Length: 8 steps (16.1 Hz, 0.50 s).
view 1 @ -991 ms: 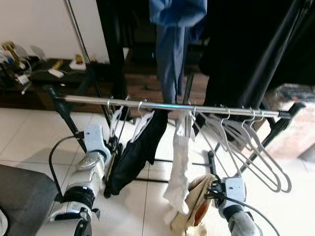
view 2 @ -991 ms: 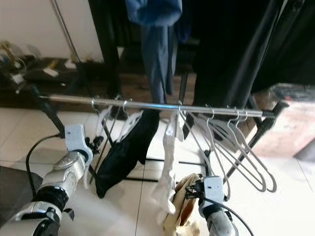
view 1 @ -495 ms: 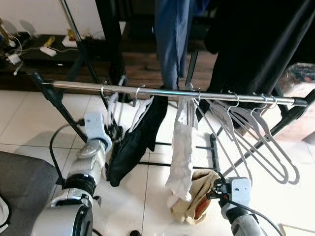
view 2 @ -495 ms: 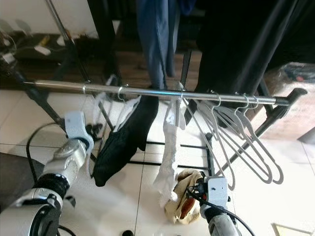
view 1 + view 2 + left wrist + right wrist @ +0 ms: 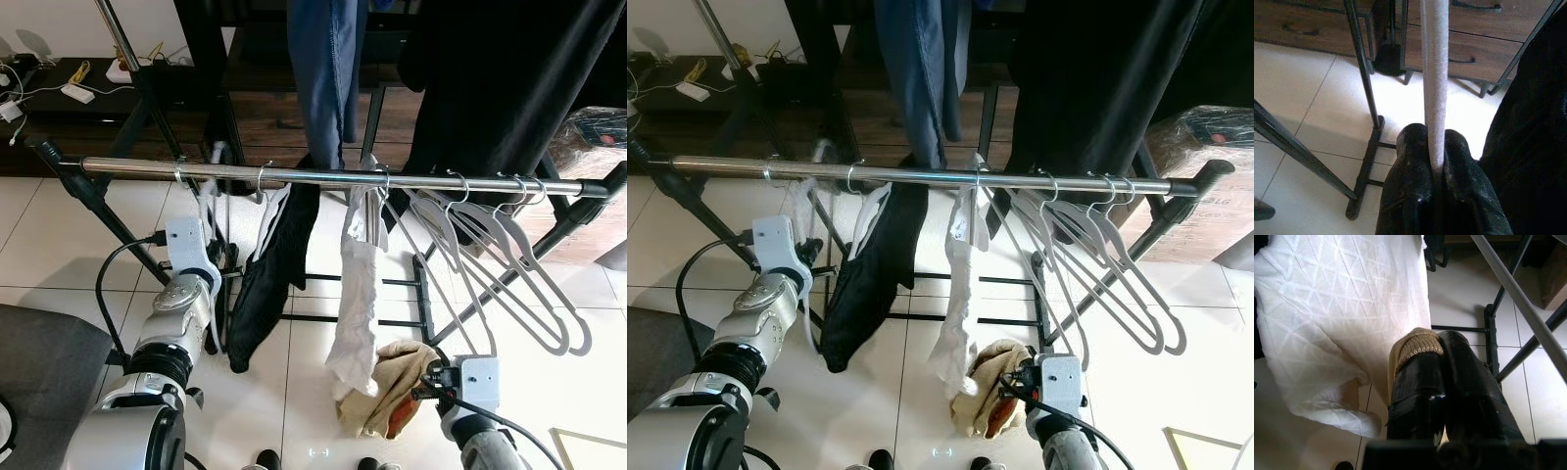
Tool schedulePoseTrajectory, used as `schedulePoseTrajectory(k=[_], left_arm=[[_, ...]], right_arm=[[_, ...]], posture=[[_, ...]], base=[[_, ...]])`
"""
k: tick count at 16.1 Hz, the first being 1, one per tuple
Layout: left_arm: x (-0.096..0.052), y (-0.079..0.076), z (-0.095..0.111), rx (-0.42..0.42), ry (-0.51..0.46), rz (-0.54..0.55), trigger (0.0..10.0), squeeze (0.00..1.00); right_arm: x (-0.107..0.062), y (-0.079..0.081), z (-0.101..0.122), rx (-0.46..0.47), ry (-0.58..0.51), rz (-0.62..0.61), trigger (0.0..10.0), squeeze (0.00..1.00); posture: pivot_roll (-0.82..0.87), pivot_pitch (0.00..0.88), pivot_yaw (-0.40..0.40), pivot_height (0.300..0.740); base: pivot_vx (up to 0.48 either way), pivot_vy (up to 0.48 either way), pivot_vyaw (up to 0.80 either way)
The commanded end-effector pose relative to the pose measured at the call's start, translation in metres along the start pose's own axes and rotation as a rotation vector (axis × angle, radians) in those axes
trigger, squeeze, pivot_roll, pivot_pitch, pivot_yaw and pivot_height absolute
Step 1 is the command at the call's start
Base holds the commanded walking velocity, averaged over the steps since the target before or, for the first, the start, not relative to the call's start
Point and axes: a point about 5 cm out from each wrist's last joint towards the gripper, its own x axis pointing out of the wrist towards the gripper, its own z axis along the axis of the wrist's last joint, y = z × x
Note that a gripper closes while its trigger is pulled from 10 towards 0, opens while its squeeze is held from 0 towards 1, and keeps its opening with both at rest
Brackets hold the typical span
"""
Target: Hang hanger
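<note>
My left pincer (image 5: 1436, 147) grips the white hanger (image 5: 209, 211), its hook at the rail (image 5: 313, 177) by the black garment (image 5: 265, 284); my right pincer (image 5: 1442, 357) clenches a tan knit (image 5: 1418, 343); next, I judge, seat the hook, then release.

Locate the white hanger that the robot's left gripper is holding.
In the left eye view, the white hanger hangs at the left end of the steel rail, beside the black garment, its lower part pinched in the left gripper.

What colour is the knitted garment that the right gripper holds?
Tan, with a ribbed knitted edge, pinched in the right gripper; the right wrist view shows it best.
</note>
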Motion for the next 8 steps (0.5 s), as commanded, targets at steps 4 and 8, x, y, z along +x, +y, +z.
schedulePoseTrajectory(k=[4, 8], left_arm=[[-0.004, 0.002, 0.006, 0.08, -0.054, -0.003, 0.0, 0.0], [-0.019, 0.01, 0.006, 0.152, -0.123, -0.063, 0.0, 0.0]], right_arm=[[0.002, 0.003, -0.002, 0.013, 0.009, -0.001, 10.0, 0.0], [0.011, 0.003, -0.001, 0.016, 0.009, -0.004, 10.0, 0.0]], posture=[[-0.07, 0.281, 0.007, 0.74], [-0.07, 0.233, 0.015, 0.74]], base=[[0.0, 0.0, 0.0], [0.0, 0.0, 0.0]])
